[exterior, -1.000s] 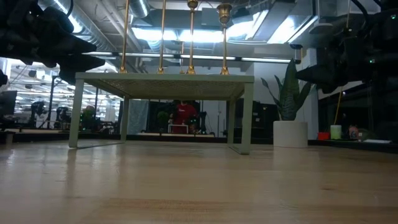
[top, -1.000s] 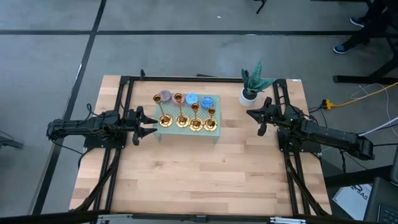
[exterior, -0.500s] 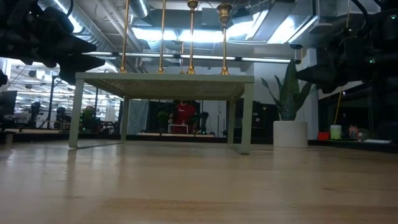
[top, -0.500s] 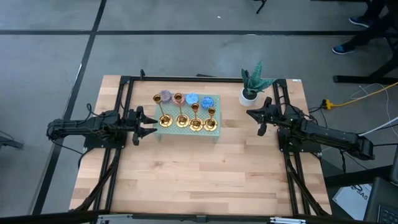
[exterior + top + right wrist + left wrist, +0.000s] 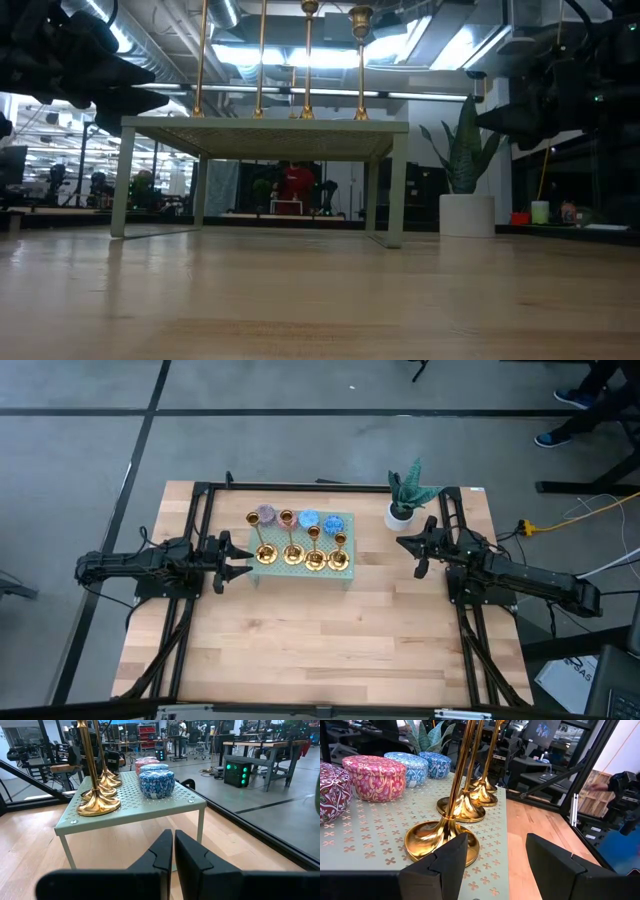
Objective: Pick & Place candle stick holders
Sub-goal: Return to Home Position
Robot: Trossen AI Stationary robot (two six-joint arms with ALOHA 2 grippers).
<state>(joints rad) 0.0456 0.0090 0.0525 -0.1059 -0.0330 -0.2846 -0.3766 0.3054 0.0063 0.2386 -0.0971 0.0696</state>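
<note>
On shelf (image 5: pixel 140 806): candle stick holders (image 5: pixel 291 554) | left fingers (image 5: pixel 445 865) apart | right fingers (image 5: pixel 192 857) closed

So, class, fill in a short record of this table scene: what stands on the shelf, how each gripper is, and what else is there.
shelf: pale green perforated metal shelf, mid-table
task items: four shiny gold candle stick holders, upright in a row on the shelf
candles: four round patterned candles, in a row alongside them
left gripper: open, empty, at the shelf's left end
right gripper: shut, empty, right of the shelf
other: potted plant, white pot
</note>
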